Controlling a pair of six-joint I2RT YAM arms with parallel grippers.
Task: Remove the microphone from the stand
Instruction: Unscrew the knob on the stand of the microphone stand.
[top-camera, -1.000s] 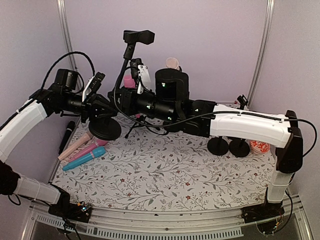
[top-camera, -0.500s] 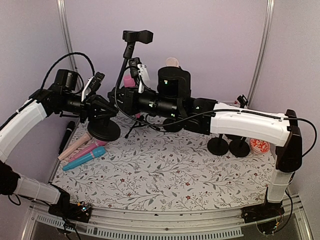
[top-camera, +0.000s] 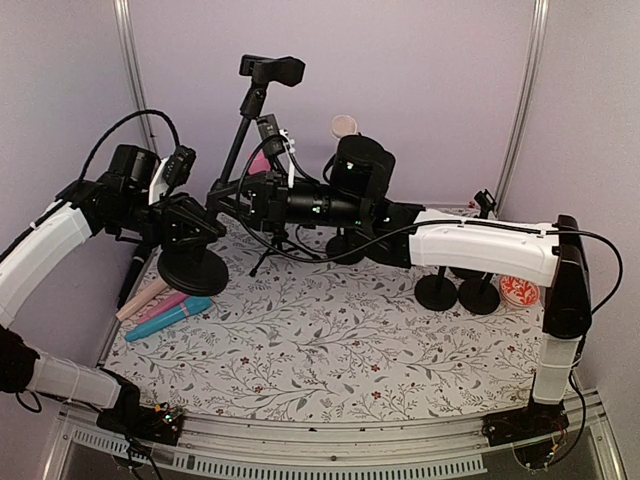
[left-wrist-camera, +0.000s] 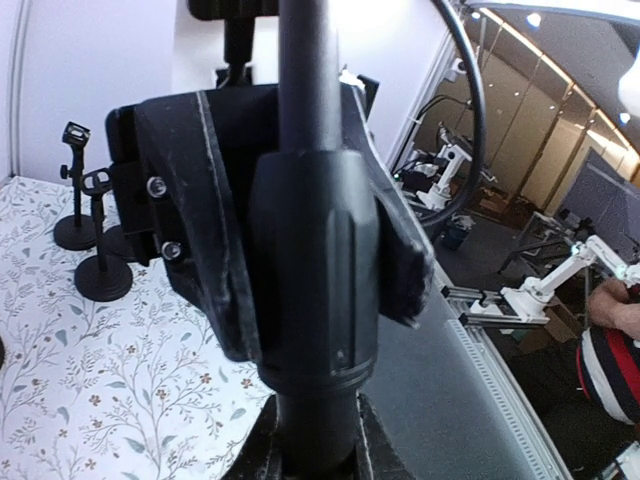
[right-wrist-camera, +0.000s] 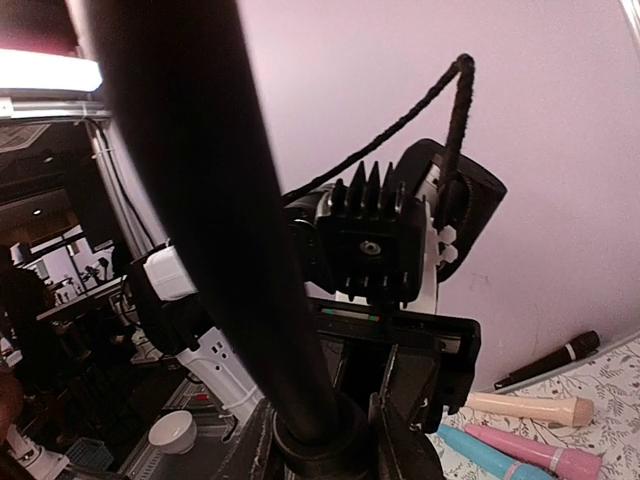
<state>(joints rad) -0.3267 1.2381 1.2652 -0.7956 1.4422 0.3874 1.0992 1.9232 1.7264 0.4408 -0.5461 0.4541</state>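
**Two arms, one stand.** You are gripping the black round-based microphone stand (left-wrist-camera: 312, 260) with both arms near the far left corner of the flower-patterned worktop (top-camera: 340, 340). The left claw (left-wrist-camera: 312, 450) is pinching the pole just under its thick collar. The right claw (right-wrist-camera: 322, 440) is pinching the same pole from the opposite side, so the two are facing each other closely.

The stand is leaning, with its black clip holder (top-camera: 272, 68) riding high above both arms. Whether a dark microphone is sitting in that holder cannot be told. A pink microphone (top-camera: 258, 162) is peeking out just behind the right claw, its support hidden.

To do this step well, you are probably best using the left claw as the anchor and steadying the pole upright. That leaves the right claw free to take the microphone's body rather than the pole. Hold the round base (top-camera: 190, 270) off the blue microphone (top-camera: 170, 317) lying loose near the left edge, and pull along the holder's axis so the stand is not tipping.
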